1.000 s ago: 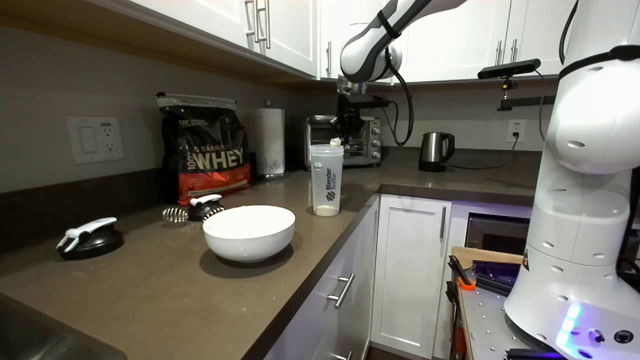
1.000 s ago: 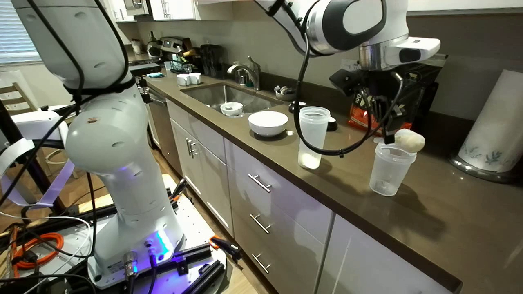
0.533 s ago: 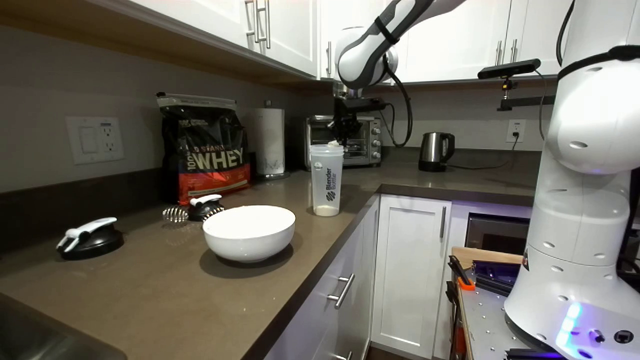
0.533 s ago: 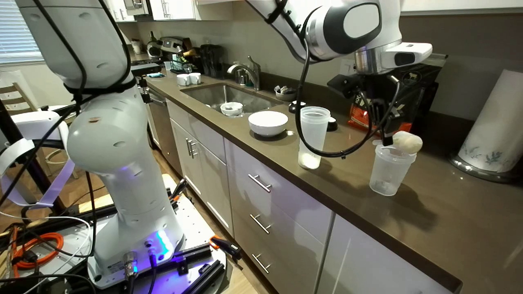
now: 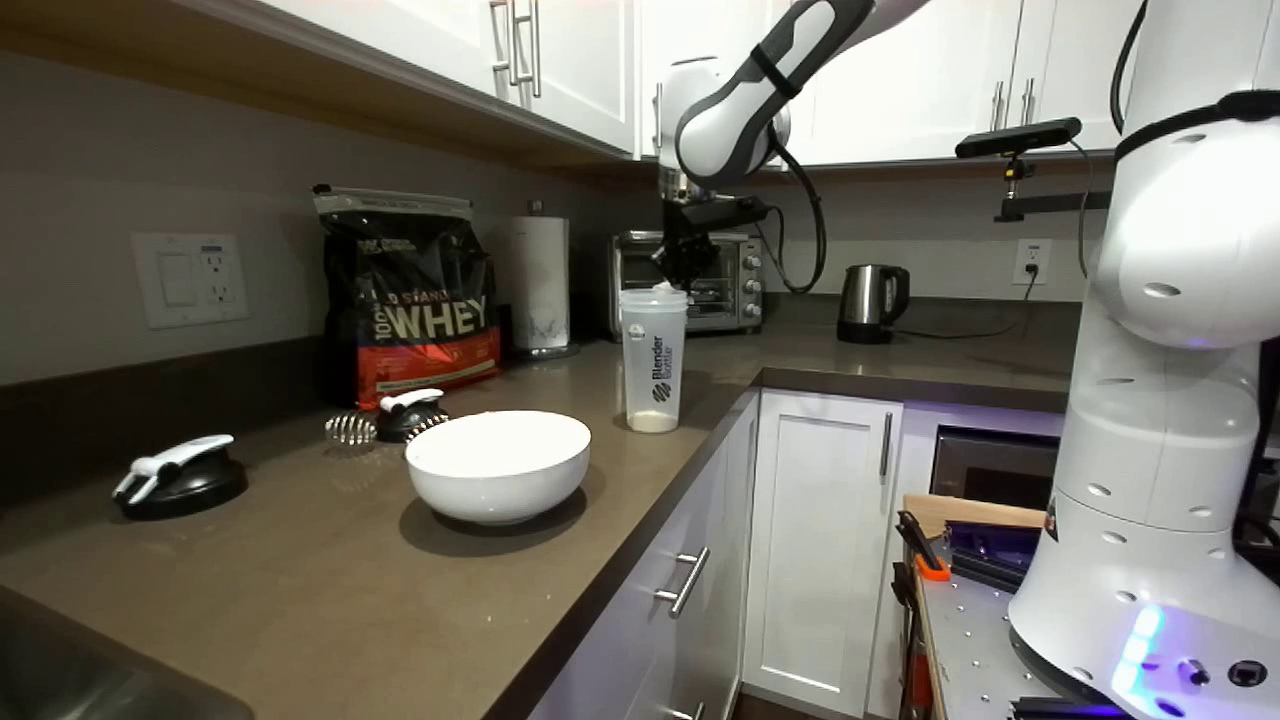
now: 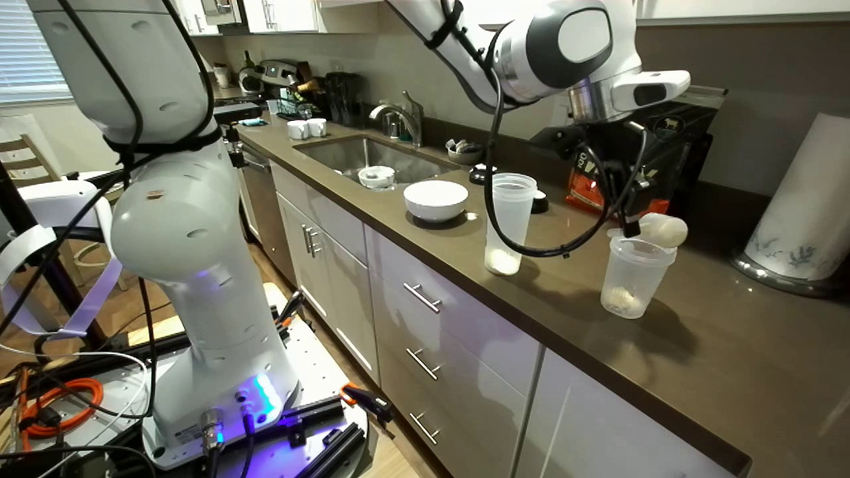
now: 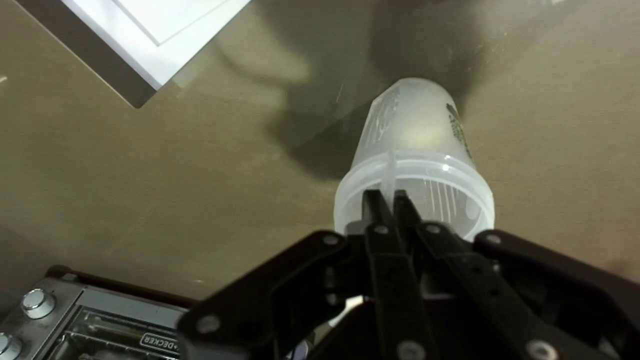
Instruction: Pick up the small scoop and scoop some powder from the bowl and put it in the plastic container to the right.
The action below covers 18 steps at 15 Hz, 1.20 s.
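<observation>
My hand grips the scoop at the cup's mouth, right side in an exterior view; powder lies inside. I judge this pouring; next wants fuller tipping, then lifting.

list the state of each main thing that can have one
Measuring scoop: gripped, tilted
Gripper: shut on scoop
Shaker cup beneath scoop: upright, open, some powder inside
Shaker cup lettered BlenderBottle: upright, open, powder at bottom
White bowl: upright, contents unclear
Shaker lids: off the cups
Whey bag: standing upright
Paper towel roll: upright
Electric kettle: upright
Toaster oven: door shut
Cabinet doors: shut
</observation>
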Each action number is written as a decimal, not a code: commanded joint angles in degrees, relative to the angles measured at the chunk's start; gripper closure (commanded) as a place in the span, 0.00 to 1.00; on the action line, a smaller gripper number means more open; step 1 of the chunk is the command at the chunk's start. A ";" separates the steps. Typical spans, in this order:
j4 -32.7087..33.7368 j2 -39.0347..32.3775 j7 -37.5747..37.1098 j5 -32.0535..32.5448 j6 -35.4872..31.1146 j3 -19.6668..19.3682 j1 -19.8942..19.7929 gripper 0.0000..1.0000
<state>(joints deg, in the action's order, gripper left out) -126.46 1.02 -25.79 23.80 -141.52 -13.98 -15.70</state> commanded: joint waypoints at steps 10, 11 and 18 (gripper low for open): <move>-1.04 2.76 -5.17 7.71 -0.83 -0.58 -0.41 0.97; -1.11 2.98 -5.26 7.91 -0.83 -0.54 -0.45 0.97; -2.17 3.93 -6.50 9.57 -0.62 -0.07 -0.55 0.97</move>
<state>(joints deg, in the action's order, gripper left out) -126.81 3.45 -29.97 30.93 -141.53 -14.66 -15.72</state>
